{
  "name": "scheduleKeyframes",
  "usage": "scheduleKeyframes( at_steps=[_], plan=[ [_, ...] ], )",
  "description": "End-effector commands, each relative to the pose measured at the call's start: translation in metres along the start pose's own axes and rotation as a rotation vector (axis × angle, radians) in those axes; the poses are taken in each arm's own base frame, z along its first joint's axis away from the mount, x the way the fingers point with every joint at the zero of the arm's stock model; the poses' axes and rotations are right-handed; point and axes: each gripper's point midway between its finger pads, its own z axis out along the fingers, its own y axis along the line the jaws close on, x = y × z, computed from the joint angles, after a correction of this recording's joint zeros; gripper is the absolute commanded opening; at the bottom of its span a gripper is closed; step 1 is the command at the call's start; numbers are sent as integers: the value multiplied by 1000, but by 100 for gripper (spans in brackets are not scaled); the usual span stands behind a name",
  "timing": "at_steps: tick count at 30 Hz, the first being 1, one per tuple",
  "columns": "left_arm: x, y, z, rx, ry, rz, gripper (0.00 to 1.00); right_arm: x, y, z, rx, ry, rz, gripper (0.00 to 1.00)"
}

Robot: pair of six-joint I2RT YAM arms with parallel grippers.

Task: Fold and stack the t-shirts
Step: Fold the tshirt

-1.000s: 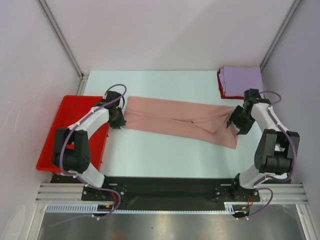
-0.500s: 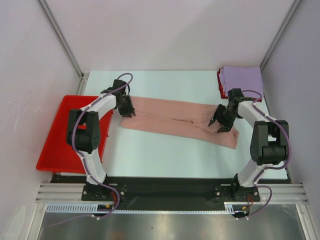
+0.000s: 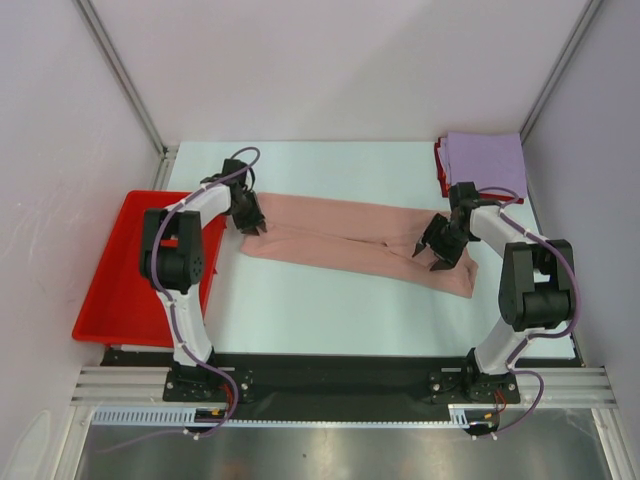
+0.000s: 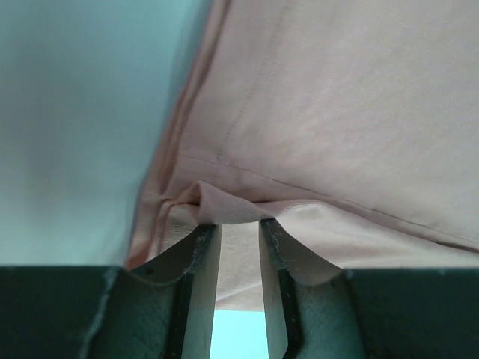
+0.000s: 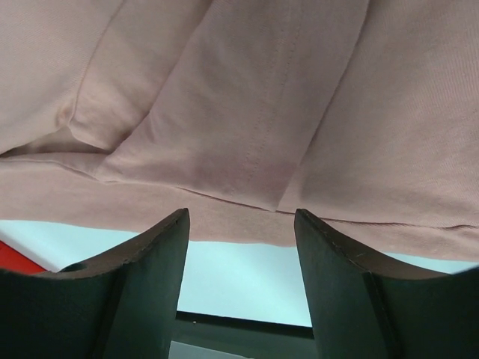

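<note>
The dusty-pink t-shirt (image 3: 350,240) lies folded into a long strip across the table, its print hidden. My left gripper (image 3: 252,222) is at the strip's left end. In the left wrist view (image 4: 239,223) its jaws are nearly together, with a bunched fold of the pink cloth (image 4: 337,112) at the tips. My right gripper (image 3: 430,250) is over the strip's right part, jaws wide open and empty (image 5: 241,213) at the pink hem (image 5: 247,97). A folded lavender t-shirt (image 3: 485,160) lies on a folded red one (image 3: 440,172) at the back right.
A red plastic tray (image 3: 125,270) stands on the table's left side, beside the left arm. The pale table (image 3: 330,310) shows in front of the strip. Grey walls and metal posts close in the back and sides.
My left gripper has moved a little right at the shirt's left end. My right gripper has moved left from the strip's right end to over its right part.
</note>
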Motion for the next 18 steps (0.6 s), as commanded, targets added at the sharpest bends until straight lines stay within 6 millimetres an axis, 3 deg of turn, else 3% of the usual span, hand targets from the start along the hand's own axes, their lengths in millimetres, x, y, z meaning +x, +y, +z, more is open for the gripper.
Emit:
scheduleKeyframes(
  at_steps=[1, 14, 18],
  plan=[
    [-7, 2, 0, 12, -6, 7, 32, -6, 2, -4, -4, -46, -2, 63],
    [-3, 13, -4, -10, -5, 19, 32, -24, 8, 7, -18, -78, -20, 51],
    [-2, 14, -10, -11, -15, 22, 32, -34, 15, 7, -23, -91, -26, 25]
  ],
)
